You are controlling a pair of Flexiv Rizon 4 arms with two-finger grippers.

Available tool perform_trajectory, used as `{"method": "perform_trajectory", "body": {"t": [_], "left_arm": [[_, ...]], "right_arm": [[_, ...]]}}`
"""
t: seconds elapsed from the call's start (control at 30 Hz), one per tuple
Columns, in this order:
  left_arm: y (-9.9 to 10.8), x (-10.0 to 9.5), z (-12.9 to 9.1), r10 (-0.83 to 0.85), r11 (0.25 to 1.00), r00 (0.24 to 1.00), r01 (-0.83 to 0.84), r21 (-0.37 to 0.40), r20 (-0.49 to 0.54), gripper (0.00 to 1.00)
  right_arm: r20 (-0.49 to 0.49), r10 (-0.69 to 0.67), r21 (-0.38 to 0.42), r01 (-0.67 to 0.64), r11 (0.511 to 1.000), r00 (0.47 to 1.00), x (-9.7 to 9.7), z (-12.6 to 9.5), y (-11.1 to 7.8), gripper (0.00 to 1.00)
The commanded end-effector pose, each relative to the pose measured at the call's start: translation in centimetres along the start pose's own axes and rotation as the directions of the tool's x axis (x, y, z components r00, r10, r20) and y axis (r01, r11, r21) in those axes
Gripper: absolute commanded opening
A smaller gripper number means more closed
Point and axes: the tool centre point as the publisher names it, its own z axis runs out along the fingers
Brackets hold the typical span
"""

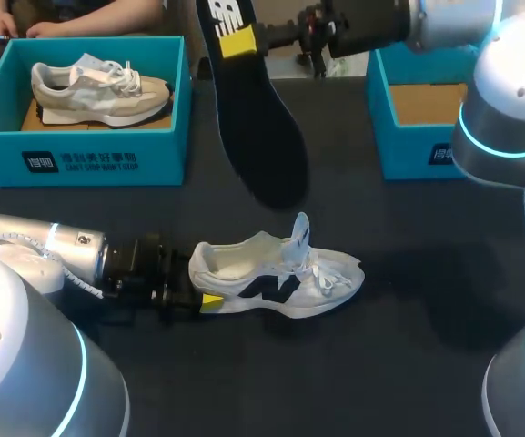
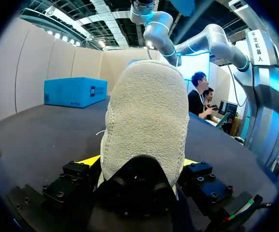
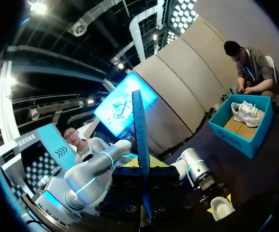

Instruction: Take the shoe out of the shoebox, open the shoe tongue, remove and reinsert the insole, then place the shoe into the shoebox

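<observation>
A white shoe [image 1: 280,273] with a dark side logo lies on the black table, toe to the right and tongue standing up. My left gripper [image 1: 206,300] is shut on its heel from the left; in the left wrist view the fuzzy heel [image 2: 146,116] fills the space between the yellow fingertips [image 2: 88,160]. My right gripper [image 1: 237,43] is shut on the black insole [image 1: 262,127], which hangs in the air above the far middle of the table. The right wrist view shows the insole [image 3: 140,130] edge-on between that gripper's fingers, with the shoe [image 3: 221,207] far below.
A teal shoebox [image 1: 80,159] at the far left holds a beige shoe [image 1: 98,91]. A second teal shoebox [image 1: 408,137] stands at the far right with only its cardboard floor showing. Bare black tabletop [image 1: 408,355] lies in front of the white shoe.
</observation>
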Motion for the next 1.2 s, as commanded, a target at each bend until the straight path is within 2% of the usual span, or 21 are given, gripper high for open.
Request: {"method": "perform_trajectory", "body": {"t": [0.03, 0.47, 0.53, 0.67, 0.9, 1.2], "left_arm": [[0.1, 0.0, 0.0, -0.001, 1.0, 1.0, 0.001, -0.004, -0.001, 0.0], [0.1, 0.0, 0.0, -0.001, 1.0, 1.0, 0.001, -0.004, -0.001, 0.0], [0.1, 0.0, 0.0, -0.001, 1.0, 1.0, 0.001, -0.004, -0.001, 0.0], [0.1, 0.0, 0.0, -0.001, 1.0, 1.0, 0.001, -0.004, -0.001, 0.0], [0.1, 0.0, 0.0, -0.001, 1.0, 1.0, 0.001, -0.004, -0.001, 0.0], [0.1, 0.0, 0.0, -0.001, 1.0, 1.0, 0.001, -0.004, -0.001, 0.0]], "right_arm": [[0.013, -0.001, -0.023, 0.001, 1.0, 1.0, 0.7, -0.7, -1.1, 0.0], [0.013, -0.001, -0.023, 0.001, 1.0, 1.0, 0.7, -0.7, -1.1, 0.0], [0.007, 0.029, -0.07, -0.029, 0.997, 1.0, 0.5, -1.7, -1.8, 0.0], [0.018, 0.037, -0.129, -0.034, 0.991, 0.999, 1.2, -3.4, -2.7, 0.0], [0.05, 0.061, -0.144, -0.053, 0.988, 0.997, 2.6, -5.2, -3.8, 0.0], [0.054, 0.062, -0.164, -0.052, 0.985, 0.997, 3.7, -5.3, -5.0, 0.0]]}}
